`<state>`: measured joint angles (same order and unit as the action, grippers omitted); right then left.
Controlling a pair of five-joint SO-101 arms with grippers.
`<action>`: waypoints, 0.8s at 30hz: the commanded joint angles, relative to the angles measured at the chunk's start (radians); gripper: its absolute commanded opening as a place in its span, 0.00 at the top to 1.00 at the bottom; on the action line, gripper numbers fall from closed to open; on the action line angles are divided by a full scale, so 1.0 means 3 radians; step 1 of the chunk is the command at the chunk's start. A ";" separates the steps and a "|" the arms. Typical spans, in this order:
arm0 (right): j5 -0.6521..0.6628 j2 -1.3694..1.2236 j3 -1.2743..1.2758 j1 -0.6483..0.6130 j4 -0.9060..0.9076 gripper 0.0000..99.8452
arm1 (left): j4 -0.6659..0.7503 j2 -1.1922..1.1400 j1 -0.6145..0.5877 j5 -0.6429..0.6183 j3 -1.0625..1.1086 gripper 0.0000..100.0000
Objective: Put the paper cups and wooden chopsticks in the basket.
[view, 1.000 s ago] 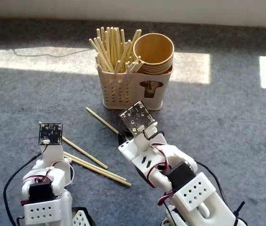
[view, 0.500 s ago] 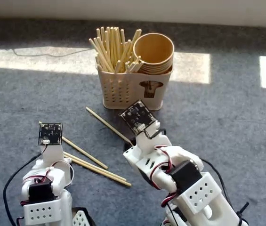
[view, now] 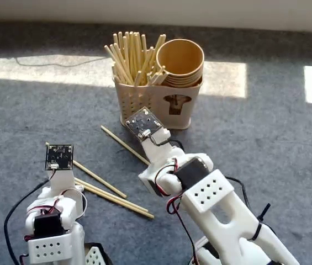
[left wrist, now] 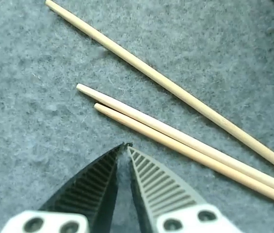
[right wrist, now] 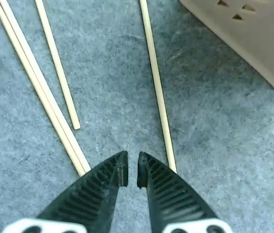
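A lone wooden chopstick [right wrist: 156, 92] lay flat on the grey carpet [right wrist: 224, 145]. Its near end sat just beside one fingertip of the right gripper [right wrist: 132, 168], outside the jaws. That gripper's jaws were parted by a thin slit and gripped nothing. On the gripper's other side lay a pair of chopsticks [right wrist: 40, 92], touching along their length, near end just beside the other fingertip. A single chopstick [right wrist: 56, 63] lay close alongside the pair, farther ahead. The basket [view: 158, 105] stood upright ahead of the right gripper, near it, to the right of the lone stick. It held a bundle of chopsticks [view: 131, 55] in one side and a stack of paper cups [view: 180, 58] in the other. The left gripper [left wrist: 125, 145] pointed down at the carpet, tips pressed together, holding nothing. The pair's ends lay just ahead of its tips, not touching them, and the single chopstick lay farther ahead. A sunlit band [view: 34, 69] crossed the carpet beyond the basket.
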<state>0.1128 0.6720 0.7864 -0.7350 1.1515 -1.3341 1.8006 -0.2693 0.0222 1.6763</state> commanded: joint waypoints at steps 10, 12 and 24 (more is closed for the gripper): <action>0.0046 -0.0534 -0.0391 0.0079 -0.0049 0.88 | 0.0005 -0.0043 -0.0023 0.0015 0.0069 1.00; 0.0066 -0.0754 -0.0534 0.0090 -0.0059 0.85 | 0.0005 -0.0043 -0.0023 0.0015 0.0069 1.00; 0.0609 -0.2140 -0.1552 0.0054 -0.0079 0.84 | 0.0005 -0.0043 -0.0023 0.0015 0.0069 1.00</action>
<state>0.2816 0.0798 0.4242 -0.7242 1.1485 -1.3341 1.8006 -0.2693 0.0222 1.6763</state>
